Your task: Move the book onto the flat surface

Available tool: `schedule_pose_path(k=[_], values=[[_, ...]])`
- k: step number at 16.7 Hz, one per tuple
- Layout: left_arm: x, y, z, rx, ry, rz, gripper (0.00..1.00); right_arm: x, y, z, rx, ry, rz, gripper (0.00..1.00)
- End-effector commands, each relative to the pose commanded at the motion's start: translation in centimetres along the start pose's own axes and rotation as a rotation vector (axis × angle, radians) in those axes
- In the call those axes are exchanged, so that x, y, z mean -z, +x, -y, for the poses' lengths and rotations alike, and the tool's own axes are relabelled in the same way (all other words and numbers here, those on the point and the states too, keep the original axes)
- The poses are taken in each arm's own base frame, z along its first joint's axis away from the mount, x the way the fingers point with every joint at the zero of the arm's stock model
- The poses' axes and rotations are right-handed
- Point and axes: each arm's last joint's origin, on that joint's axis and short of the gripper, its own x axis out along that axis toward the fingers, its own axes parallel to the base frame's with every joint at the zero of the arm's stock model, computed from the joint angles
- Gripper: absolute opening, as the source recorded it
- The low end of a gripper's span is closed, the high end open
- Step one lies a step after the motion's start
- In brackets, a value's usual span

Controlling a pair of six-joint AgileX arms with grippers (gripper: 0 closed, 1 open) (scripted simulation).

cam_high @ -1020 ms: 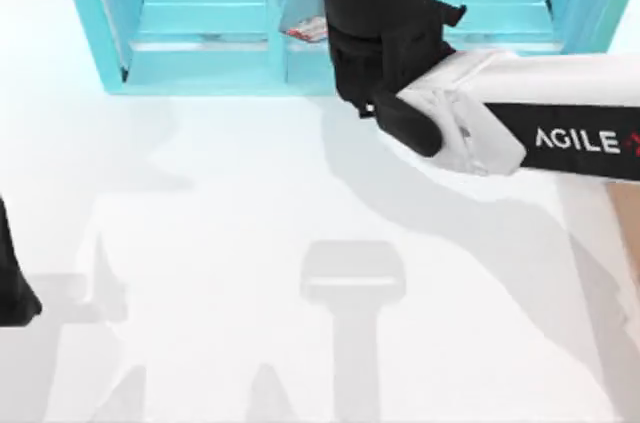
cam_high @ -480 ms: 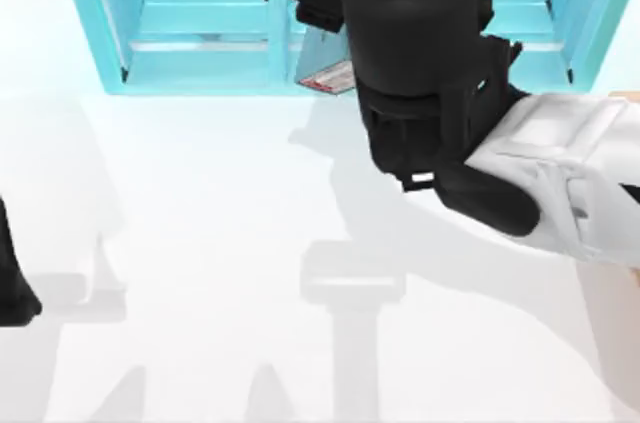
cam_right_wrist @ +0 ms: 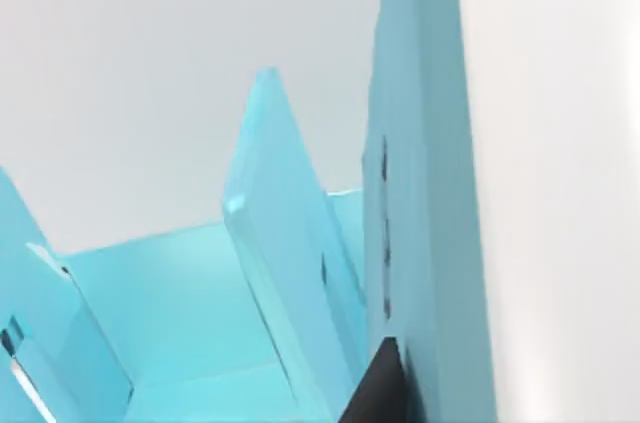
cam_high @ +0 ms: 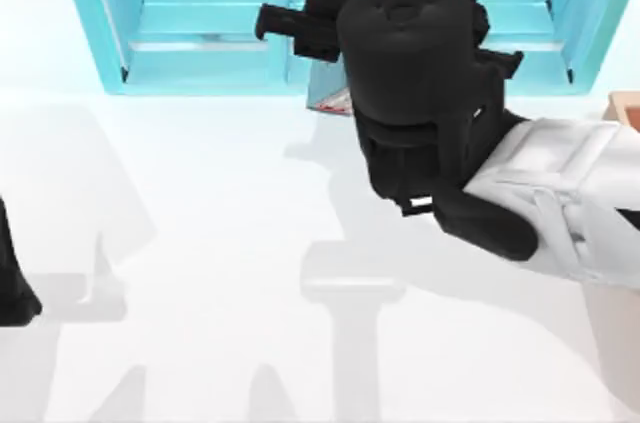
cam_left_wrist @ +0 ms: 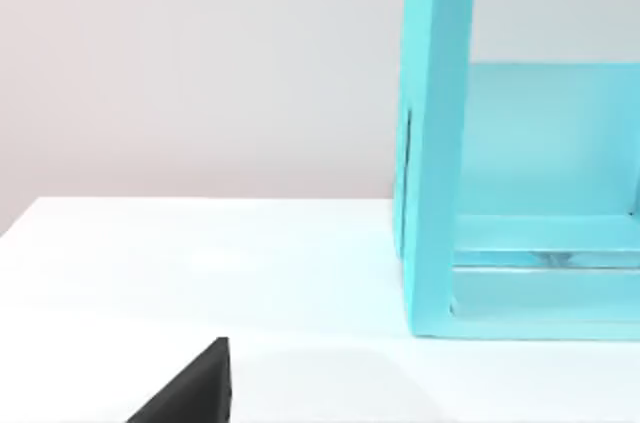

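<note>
Only a corner of the teal book [cam_high: 333, 100] peeks out, with its red trim, just in front of the light-blue shelf [cam_high: 200, 63]. It hangs above the white tabletop [cam_high: 200, 223]. My right arm [cam_high: 405, 73] covers the rest of the book and its own gripper, which holds the book from the front. In the right wrist view one dark finger [cam_right_wrist: 375, 388] lies against a tall teal slab [cam_right_wrist: 420, 193]; I cannot tell whether that slab is the book or a shelf wall. My left arm [cam_high: 10, 283] is parked at the table's left edge.
The shelf's dividers [cam_right_wrist: 285, 273] and side wall [cam_left_wrist: 435, 143] stand along the back of the table. A tan box corner [cam_high: 625, 105] sits at the right edge. The wide white tabletop lies in front of the shelf.
My right arm has drawn back from the shelf towards the table's front. The book's corner came out with it, from inside the compartment to just past the shelf's front edge.
</note>
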Motion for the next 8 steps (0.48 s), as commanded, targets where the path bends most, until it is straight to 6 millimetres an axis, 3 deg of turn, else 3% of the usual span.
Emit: schedule_pose_path(k=[3,8], values=[[0.0,0.0,0.0,0.0,0.0,0.0,1.0,2.0,-1.4,0.4,-0.025,-0.215,-0.021,0.0],[0.0,0.0,0.0,0.0,0.0,0.0,1.0,6.3,-4.7,2.3,-0.089,-0.741,-0.052,0.0]])
